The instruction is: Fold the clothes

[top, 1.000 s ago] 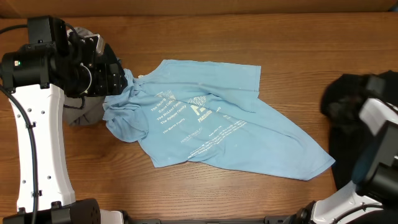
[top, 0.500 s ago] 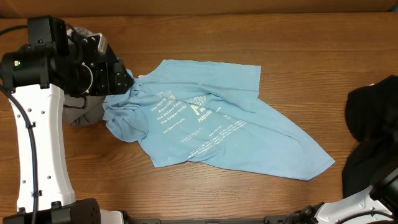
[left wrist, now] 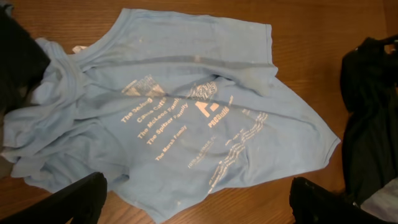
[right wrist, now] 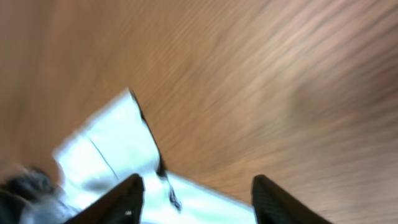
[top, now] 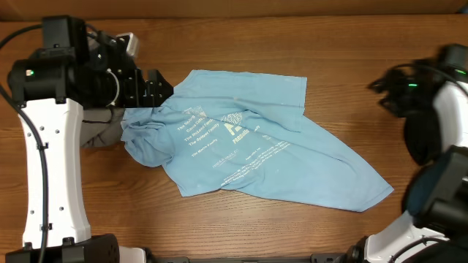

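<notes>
Brown wood of the table [top: 344, 51] shows on all sides of the light blue T-shirt [top: 248, 146]. The shirt lies in the middle, lettering up, with one lower corner reaching toward the near right corner. It is spread open but not folded, so I judge the task is at its beginning: laying the shirt flat.

Nearer the left edge the cloth is bunched and wrinkled. Just behind this, the left gripper [top: 157, 88] hovers with its fingers wide apart, holding nothing. The next move probably calls for taking the shirt's right side with the right gripper and pulling it smooth before any fold.

A grey garment [top: 99, 135] at the left edge is mostly hidden under the left arm. A black garment [left wrist: 370, 112] at the right edge is cut off. The right gripper [right wrist: 199, 193] is also spread and empty, but its view is blurred; the pale patch there is the shirt's edge.
</notes>
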